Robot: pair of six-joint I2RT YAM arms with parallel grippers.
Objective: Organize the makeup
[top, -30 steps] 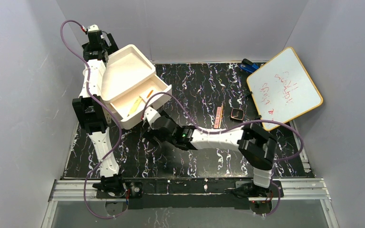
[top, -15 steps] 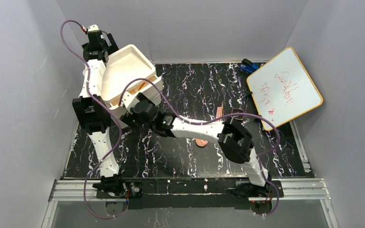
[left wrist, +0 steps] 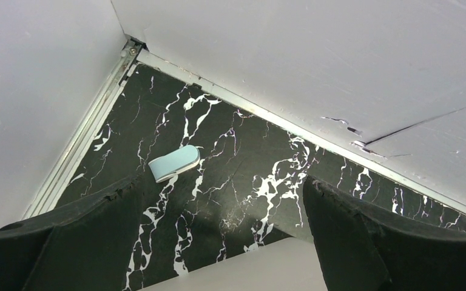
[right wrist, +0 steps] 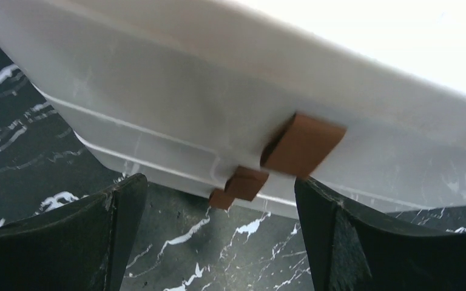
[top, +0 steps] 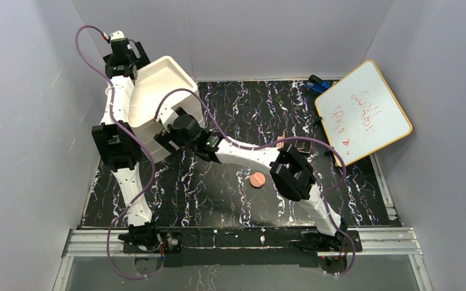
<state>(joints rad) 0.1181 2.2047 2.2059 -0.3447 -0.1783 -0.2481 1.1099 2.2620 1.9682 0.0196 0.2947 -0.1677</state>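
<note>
Top external view showed the biggest change at the white three-drawer box (top: 158,85) in the far-left corner of the bench. A second before, one drawer stood pulled out with slim sticks lying in it; now it sat flush, the sticks shut away out of sight. My right gripper (right wrist: 218,182) had done the pushing. It sat right at the box front, fingers spread with nothing between them, the brown drawer handles (right wrist: 303,145) just ahead. My left gripper (left wrist: 221,182) hung behind the box over that same corner, fingers likewise apart and empty, above a small pale-blue object (left wrist: 174,162) on the bench.

I judged one lot of makeup filed and the rest outstanding. The copper-brown disc (top: 256,179) lay in the open near the bench's middle, just beside my right elbow. The striped palette (top: 282,140) and dark compact (top: 304,146) sat beyond it toward the right edge, partly hidden by my cable. Another drawer would likely need opening for them.
</note>
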